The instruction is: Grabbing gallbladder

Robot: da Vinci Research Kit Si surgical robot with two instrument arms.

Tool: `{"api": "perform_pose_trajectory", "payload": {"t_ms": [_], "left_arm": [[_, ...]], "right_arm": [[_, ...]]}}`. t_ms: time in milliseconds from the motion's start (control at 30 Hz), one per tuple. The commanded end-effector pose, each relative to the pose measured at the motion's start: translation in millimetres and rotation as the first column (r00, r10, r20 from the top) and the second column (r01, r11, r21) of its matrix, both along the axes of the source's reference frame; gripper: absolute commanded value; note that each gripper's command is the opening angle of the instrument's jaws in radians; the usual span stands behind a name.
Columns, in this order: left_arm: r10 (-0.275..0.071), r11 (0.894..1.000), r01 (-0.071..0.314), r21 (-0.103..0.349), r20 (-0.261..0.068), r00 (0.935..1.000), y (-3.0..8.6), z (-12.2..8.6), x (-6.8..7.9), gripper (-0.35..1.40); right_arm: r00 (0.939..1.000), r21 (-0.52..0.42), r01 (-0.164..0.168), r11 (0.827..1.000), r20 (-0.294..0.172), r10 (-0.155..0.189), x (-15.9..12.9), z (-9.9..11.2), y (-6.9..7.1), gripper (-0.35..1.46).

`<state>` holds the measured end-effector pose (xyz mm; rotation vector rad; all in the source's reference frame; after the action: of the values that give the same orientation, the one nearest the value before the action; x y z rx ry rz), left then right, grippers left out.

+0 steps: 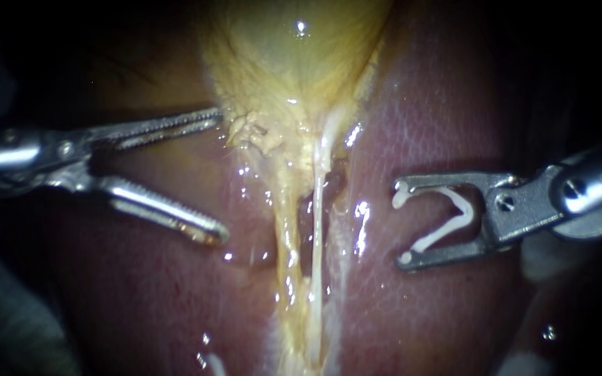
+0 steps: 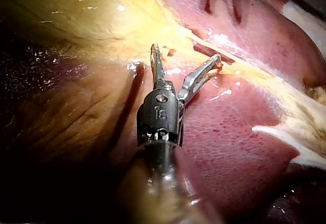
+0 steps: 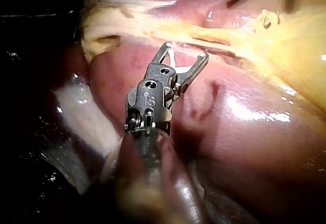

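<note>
Left instrument (image 1: 221,175): jaws apart, nothing gripped; upper jaw tip at frayed lower edge of gallbladder (image 1: 294,63). Right instrument (image 1: 401,223): jaws spread, both bearing on white clip (image 1: 454,216) seated between them (over liver (image 1: 426,118), apart from gallbladder). Gallbladder: yellow, between liver lobes, tapering into pale tubes (image 1: 315,237).

Surgical bench setting. Evidence: wet, red-brown liver (image 1: 447,139) and a yellow gallbladder (image 1: 294,63) fill all three views, lit at close range with darkness around them. Two slender metal tools reach over the tissue. The left tool (image 1: 219,175) has toothed jaws, spread and holding nothing. The right tool (image 1: 400,223) carries a white clip (image 1: 465,209) seated between its jaws.
</note>
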<state>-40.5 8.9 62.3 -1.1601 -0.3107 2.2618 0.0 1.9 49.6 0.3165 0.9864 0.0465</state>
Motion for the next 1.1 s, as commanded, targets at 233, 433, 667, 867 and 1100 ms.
{"api": "perform_pose_trajectory", "payload": {"t_ms": [233, 433, 667, 867, 1100], "left_arm": [[-0.045, 0.996, 0.047, 0.071, -0.032, 0.9985, 2.0, 2.4, -0.9, 0.88], [-0.081, 0.987, 0.088, 0.133, -0.063, 0.9948, 2.4, 3.8, -1.5, 0.61], [-0.106, 0.976, 0.121, 0.181, -0.093, 0.9901, 2.5, 4.3, -2.1, 0.51], [-0.122, 0.969, 0.141, 0.204, -0.1, 0.9874, 2.8, 4.6, -2.3, 0.51], [-0.138, 0.958, 0.164, 0.235, -0.122, 0.9828, 3.2, 5.0, -2.1, 0.44]], "right_arm": [[1.0, 0.0, 0.001, 1.0, -0.001, -0.001, -0.1, 0.0, 0.0, 0.5], [1.0, 0.0, 0.001, 1.0, -0.001, -0.001, -0.1, 0.0, 0.0, 0.5], [1.0, 0.0, 0.001, 1.0, -0.001, -0.001, -0.1, 0.0, 0.0, 0.5], [1.0, 0.0, 0.001, 1.0, -0.001, -0.001, -0.1, 0.0, 0.0, 0.5], [1.0, 0.0, 0.001, 1.0, -0.001, -0.001, -0.1, -0.1, -0.1, 0.5]]}}
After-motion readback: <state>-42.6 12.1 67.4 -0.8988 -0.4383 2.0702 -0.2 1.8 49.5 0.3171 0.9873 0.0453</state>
